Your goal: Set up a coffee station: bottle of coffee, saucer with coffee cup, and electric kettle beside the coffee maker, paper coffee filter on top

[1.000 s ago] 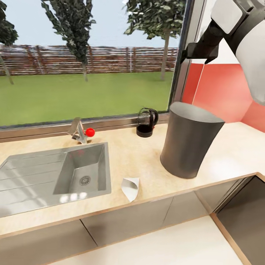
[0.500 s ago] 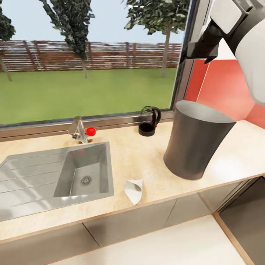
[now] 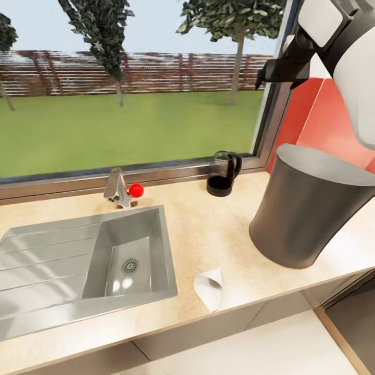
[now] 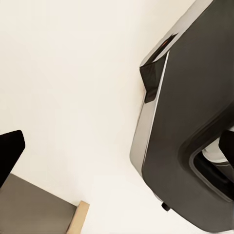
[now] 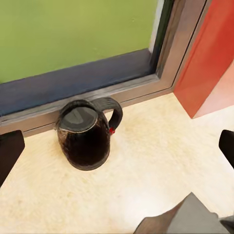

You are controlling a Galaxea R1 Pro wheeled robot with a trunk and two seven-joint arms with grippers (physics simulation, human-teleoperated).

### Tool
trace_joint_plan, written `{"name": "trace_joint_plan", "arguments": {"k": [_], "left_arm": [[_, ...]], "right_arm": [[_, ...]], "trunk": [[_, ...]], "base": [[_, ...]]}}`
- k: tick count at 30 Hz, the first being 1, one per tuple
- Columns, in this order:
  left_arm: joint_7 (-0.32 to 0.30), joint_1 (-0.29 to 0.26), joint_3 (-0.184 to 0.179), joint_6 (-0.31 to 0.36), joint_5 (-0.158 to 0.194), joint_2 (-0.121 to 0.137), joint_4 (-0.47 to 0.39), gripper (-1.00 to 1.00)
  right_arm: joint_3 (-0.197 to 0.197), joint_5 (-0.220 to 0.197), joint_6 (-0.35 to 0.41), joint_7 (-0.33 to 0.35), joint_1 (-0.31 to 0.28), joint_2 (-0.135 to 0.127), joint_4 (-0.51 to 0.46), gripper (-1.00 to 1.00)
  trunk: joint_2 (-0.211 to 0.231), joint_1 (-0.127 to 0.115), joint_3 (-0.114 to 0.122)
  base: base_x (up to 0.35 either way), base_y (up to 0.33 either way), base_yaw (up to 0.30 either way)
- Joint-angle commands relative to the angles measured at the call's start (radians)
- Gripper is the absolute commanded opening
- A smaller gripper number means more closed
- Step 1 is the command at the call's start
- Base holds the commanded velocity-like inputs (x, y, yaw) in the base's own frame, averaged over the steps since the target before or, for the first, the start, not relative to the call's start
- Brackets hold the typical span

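Observation:
On the beige countertop (image 3: 208, 234) a tall grey tapered vessel, apparently the coffee maker (image 3: 310, 208), stands at the right. The dark glass electric kettle (image 3: 224, 173) sits by the window sill behind it, lid and handle plain in the right wrist view (image 5: 87, 134). A white paper coffee filter (image 3: 210, 289) lies near the counter's front edge. My right gripper (image 3: 278, 70) hangs high above the kettle, open and empty (image 5: 117, 148). In the left wrist view my left gripper (image 4: 117, 151) is open over the white floor beside my dark base (image 4: 190, 112). Bottle, cup and saucer are out of view.
A steel sink (image 3: 127, 255) with a drainboard takes up the counter's left half, with a faucet (image 3: 117, 187) and red knob behind it. A big window runs along the back; a red wall panel (image 3: 323, 120) stands at the right. Grey cabinet fronts sit below the counter.
The whole picture has shifted: the camera has moved, so counter, sink, kettle and coffee maker sit further right and closer. Nothing on the counter has moved; the right gripper stays raised and open.

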Motion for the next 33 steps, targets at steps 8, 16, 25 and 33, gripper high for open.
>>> {"name": "trace_joint_plan", "arguments": {"k": [8, 16, 25, 33], "left_arm": [[-0.008, 0.000, 0.007, 0.001, 0.000, -0.001, 0.000, 1.00], [-0.004, 0.000, 0.006, 0.002, -0.001, -0.004, 0.000, 1.00], [-0.001, 0.000, 0.005, 0.002, -0.001, -0.010, 0.000, 1.00], [0.000, 0.000, 0.005, 0.001, -0.001, -0.021, 0.000, 1.00]], "right_arm": [[-0.006, -0.012, 0.001, -0.011, -0.001, 0.000, -0.002, 1.00], [-0.013, -0.015, 0.001, -0.011, -0.001, 0.001, -0.004, 1.00], [-0.164, -0.016, 0.001, -0.075, -0.001, 0.001, -0.014, 1.00], [-0.405, -0.042, -0.108, -0.430, -0.001, 0.034, -0.011, 1.00]], "trunk": [[-0.002, 0.001, -0.015], [-0.002, 0.001, -0.028], [-0.002, 0.001, -0.042], [-0.002, 0.001, -0.055]], "base": [[0.016, 0.041, 0.000], [0.001, 0.240, 0.000], [0.000, 0.061, 0.000], [0.000, 0.004, 0.000]]}}
